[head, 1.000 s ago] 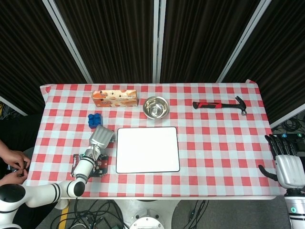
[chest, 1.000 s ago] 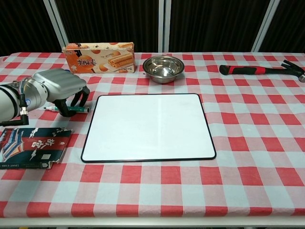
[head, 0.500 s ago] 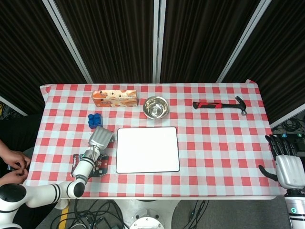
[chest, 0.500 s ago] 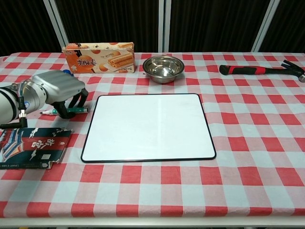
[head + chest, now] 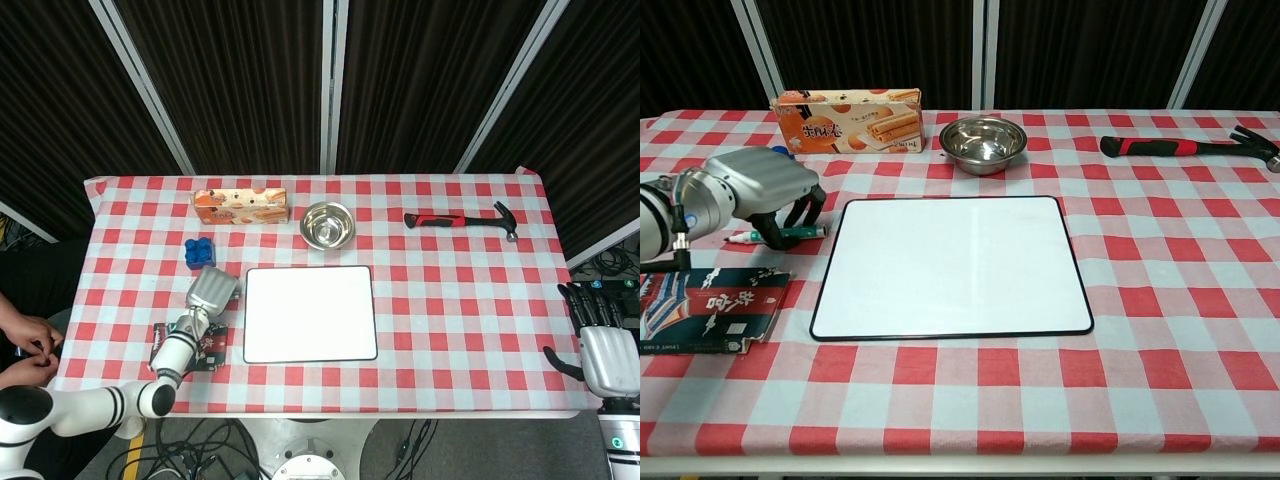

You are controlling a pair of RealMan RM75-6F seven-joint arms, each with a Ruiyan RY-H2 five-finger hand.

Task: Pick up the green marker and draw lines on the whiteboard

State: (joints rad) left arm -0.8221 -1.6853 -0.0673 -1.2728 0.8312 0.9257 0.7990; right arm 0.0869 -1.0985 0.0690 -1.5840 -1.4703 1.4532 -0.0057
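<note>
The green marker point(image 5: 783, 234) lies on the checked cloth just left of the whiteboard point(image 5: 950, 265), its white tip pointing left. My left hand point(image 5: 760, 185) arches over the marker, fingers curled down around its barrel and touching it. In the head view the left hand point(image 5: 210, 288) covers the marker, beside the blank whiteboard point(image 5: 310, 313). My right hand point(image 5: 607, 350) hangs off the table's right edge with fingers straight and apart, holding nothing.
An orange biscuit box point(image 5: 847, 120), a steel bowl point(image 5: 983, 131) and a red-handled hammer point(image 5: 1185, 147) line the far side. A dark booklet point(image 5: 705, 308) lies near the left front. A blue object point(image 5: 199, 250) sits behind my left hand. A person's hands point(image 5: 30, 345) show at far left.
My left hand has shifted slightly left and its fingers have closed in on the marker. The marker slid a little left with them, showing more of its white tip. The right hand is still.
</note>
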